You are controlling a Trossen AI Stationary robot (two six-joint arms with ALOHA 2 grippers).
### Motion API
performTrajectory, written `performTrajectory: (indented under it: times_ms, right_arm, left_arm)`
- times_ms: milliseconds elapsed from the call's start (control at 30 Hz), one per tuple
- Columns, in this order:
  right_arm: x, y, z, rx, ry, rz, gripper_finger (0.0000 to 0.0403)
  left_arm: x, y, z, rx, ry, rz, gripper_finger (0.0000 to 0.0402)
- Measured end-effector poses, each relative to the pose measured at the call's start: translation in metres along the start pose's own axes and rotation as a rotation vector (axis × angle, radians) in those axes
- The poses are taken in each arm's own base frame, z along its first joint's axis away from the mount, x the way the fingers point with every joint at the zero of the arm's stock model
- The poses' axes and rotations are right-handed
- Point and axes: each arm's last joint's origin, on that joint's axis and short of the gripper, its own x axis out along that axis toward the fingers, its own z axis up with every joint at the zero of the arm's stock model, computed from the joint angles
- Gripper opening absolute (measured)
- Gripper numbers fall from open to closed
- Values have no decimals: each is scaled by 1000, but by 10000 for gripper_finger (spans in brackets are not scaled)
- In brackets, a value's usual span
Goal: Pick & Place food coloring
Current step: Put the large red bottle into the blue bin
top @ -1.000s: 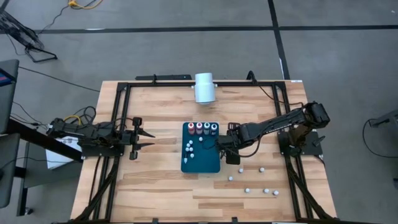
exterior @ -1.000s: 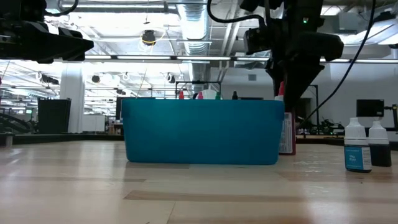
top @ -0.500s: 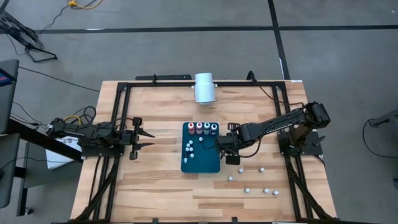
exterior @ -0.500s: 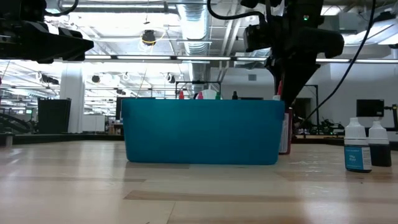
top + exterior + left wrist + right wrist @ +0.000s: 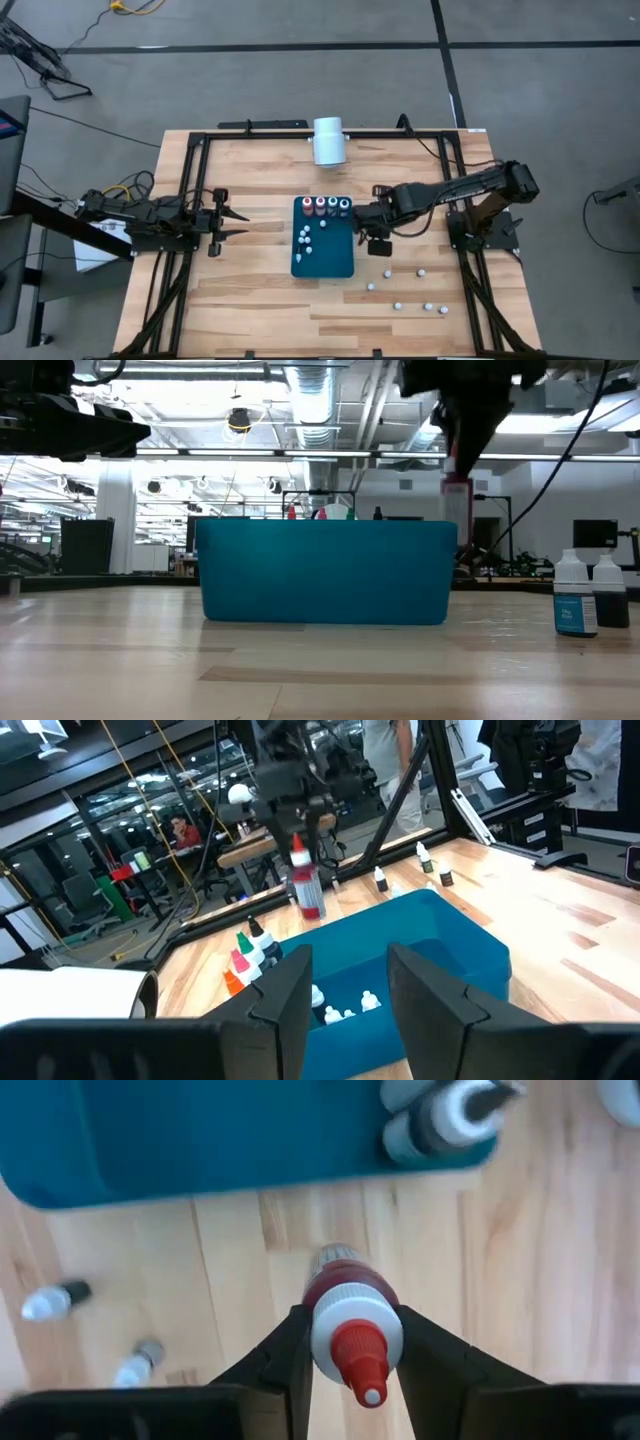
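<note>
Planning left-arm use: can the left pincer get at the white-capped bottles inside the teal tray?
Probably yes. The left pincer points at the teal tray, bare wood between; the white-capped bottles lie uncovered, and the right pincer is off the far side.

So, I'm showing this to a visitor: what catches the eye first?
The right gripper holds a red bottle in the air beside the teal bin. Four capped bottles line the bin's far end, and loose bottles dot the table on the right.

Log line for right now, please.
right gripper: shut on red bottle, lifted beside bin | left gripper: idle, table's left | bottles loose on table
</note>
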Motion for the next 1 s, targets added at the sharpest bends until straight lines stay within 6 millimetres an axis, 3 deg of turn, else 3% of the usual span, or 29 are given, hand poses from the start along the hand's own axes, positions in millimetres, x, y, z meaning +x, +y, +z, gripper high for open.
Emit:
performTrajectory:
  times_ms: [200,400,567,1000]
  right_arm:
    - [-28,-10,8,6,-32,0,109]
    - [-40,-17,17,-13,-101,5,107]
    - [-41,-18,23,-40,-154,9,110]
    - [-15,-7,50,-133,-161,65,109]
  left_arm:
    - [0,0,-1,0,7,-3,123]
    - [0,0,0,0,5,-2,123]
    - [0,0,0,0,6,-2,123]
    - [1,0,-1,2,12,-5,123]
